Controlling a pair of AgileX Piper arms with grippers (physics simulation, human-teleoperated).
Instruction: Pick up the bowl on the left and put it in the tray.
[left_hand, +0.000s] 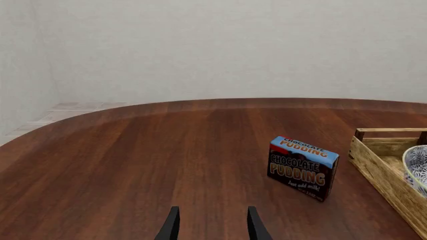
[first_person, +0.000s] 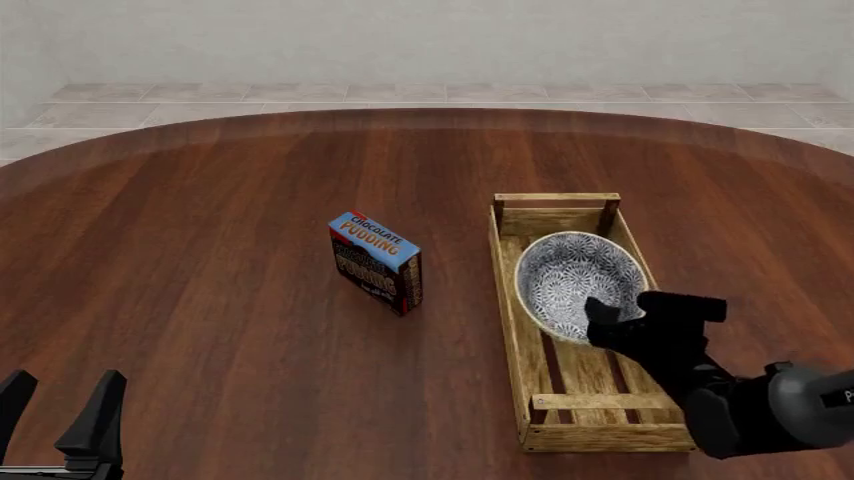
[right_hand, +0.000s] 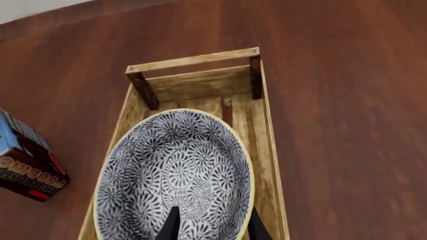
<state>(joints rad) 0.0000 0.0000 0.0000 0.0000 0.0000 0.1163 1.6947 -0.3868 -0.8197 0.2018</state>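
The left hand (first_person: 60, 410) hovers low over the near part of the surface (first_person: 227, 330), well short of the tray (first_person: 509, 290), its fingers spread and holding nothing. The right hand (first_person: 617, 318) is over the tray's middle, its tips at the near rim of the bowl (first_person: 567, 270); whether it grips that rim or only frames it I cannot tell. The bowl sits inside the tray, tilted, toward the far end. A pudding box (first_person: 376, 262) stands upright beside the tray's left side, apart from it, with nothing between them.

The right wrist view shows the bowl's cream rim leaning on the tray's side slats; the left wrist view catches only a sliver of bowl. The surface is round, dark reddish wood; beyond it lie pale floor tiles and a plain white wall (first_person: 427, 40).
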